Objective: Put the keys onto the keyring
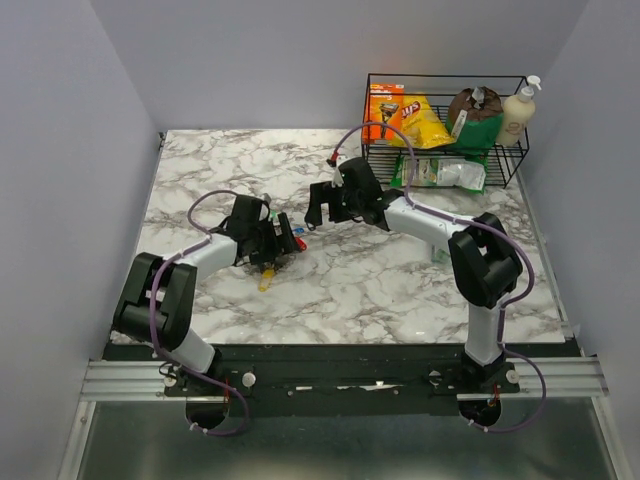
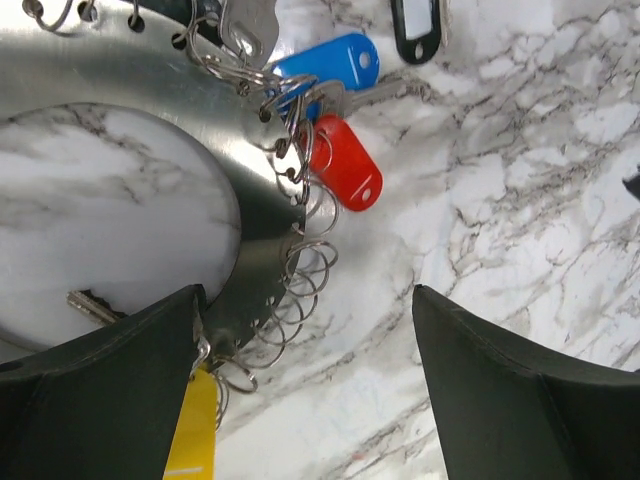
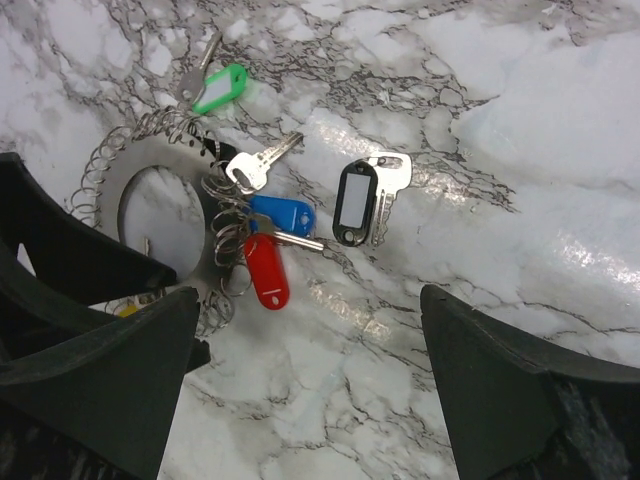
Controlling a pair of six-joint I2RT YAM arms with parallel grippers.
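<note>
Marble-pattern table (image 1: 400, 290), wire basket (image 1: 445, 130) of snacks at back right, both arms reaching to centre-left. Keyring (image 2: 140, 75) lies flat on the marble: a flat metal ring with small wire loops all along its outer edge. Keys at those loops: blue-tagged key (image 2: 325, 65), red-tagged key (image 2: 345, 165) just below it, plain silver key (image 3: 255, 165), and green-tagged key (image 3: 220, 88) at the edge opposite the yellow tag (image 2: 190, 430). Black-framed tag (image 3: 355, 200) with a silver key lies loose on the marble, just beside the blue one, apart from the ring.

Left gripper (image 2: 305, 295) has its fingers spread wide, nothing held. The ring's looped edge sits between them, hard by the view-left finger (image 2: 100, 400), which covers part of the ring; contact unclear. Right gripper (image 3: 310, 300) is also wide and empty, over bare marble. The red tag is just beyond its gap, and the ring is off toward its view-left finger (image 3: 100, 390).
</note>
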